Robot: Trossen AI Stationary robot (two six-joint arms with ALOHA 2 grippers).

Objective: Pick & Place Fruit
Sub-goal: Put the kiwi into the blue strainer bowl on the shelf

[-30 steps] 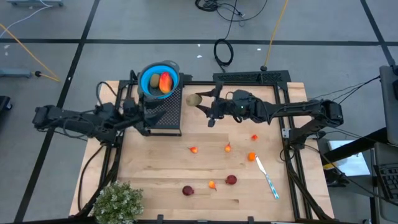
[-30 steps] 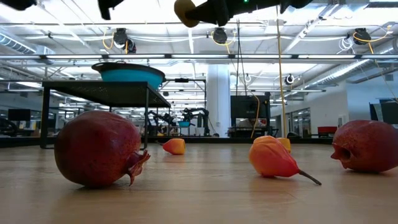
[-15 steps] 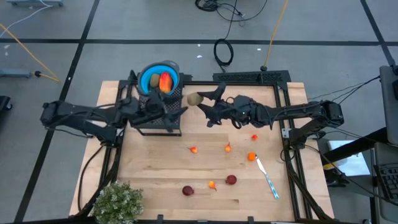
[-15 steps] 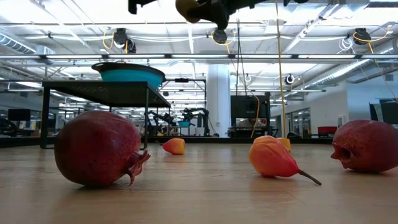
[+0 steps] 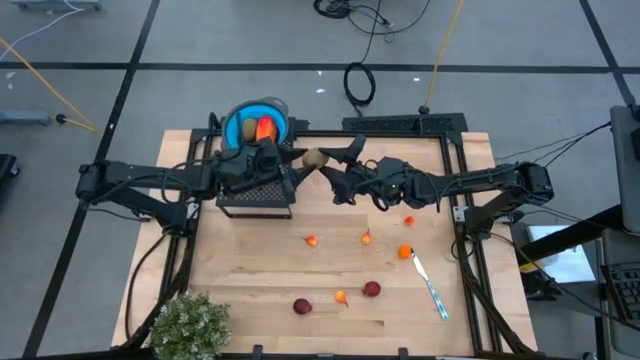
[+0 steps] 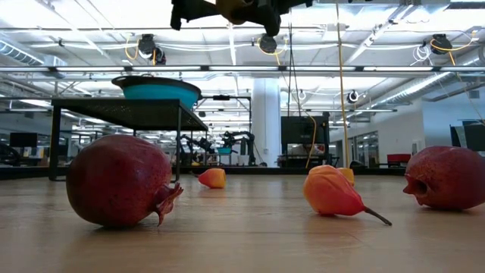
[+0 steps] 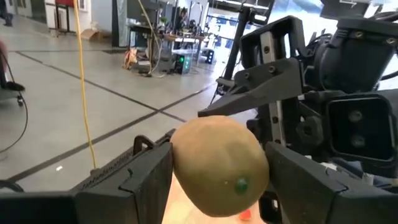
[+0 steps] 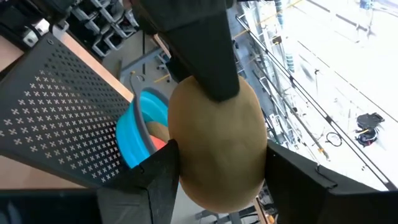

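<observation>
Swinging across in the last second, the left gripper (image 5: 292, 160) has travelled from beside the black perforated stand (image 5: 258, 192) right up to the olive-brown oval fruit (image 5: 312, 158), and now both grippers meet on it in mid-air, just beside the stand's corner. From the left wrist view, the oval sits squarely between the left gripper's two dark fingers (image 7: 140, 177), pads not yet closed on it. From the right wrist view, the right gripper (image 5: 328, 166) has the same fruit wedged between its own fingers (image 8: 149, 177), with a finger of the other arm laid over the top of it. So it's a single hold: only the right gripper clamped on the oval, high above the tabletop, seen at the very top edge of the low view. Behind the left arm, the blue bowl (image 5: 240, 122) sits on the stand with a red-orange oblong (image 5: 266, 128) and another olive piece inside. Down on the wooden table (image 5: 250, 280), two dark red balls (image 5: 302, 306) and (image 5: 371, 289) lie near the front, tiny orange bits (image 5: 311, 241) scattered between, with the white and blue utensil (image 5: 430, 288) to the right and the green plant (image 5: 188, 323) at the front left corner.
</observation>
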